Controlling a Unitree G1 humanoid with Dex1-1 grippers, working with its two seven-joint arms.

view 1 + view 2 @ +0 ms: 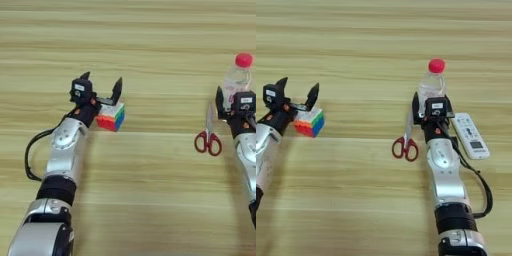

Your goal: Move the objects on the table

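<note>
A small clear bottle with a red cap stands upright at the right, and my right gripper is shut on its lower body. Red-handled scissors lie flat just left of that arm, blades pointing away from me. The white remote lies just right of it. At the left, my left gripper is open with its fingers spread and pointing away. The multicoloured cube rests on the table below the base of its right finger, outside the gap between the fingertips.
A black cable loops beside my left forearm. Another cable hangs off my right forearm. Bare wood stretches across the far half and the middle between the arms.
</note>
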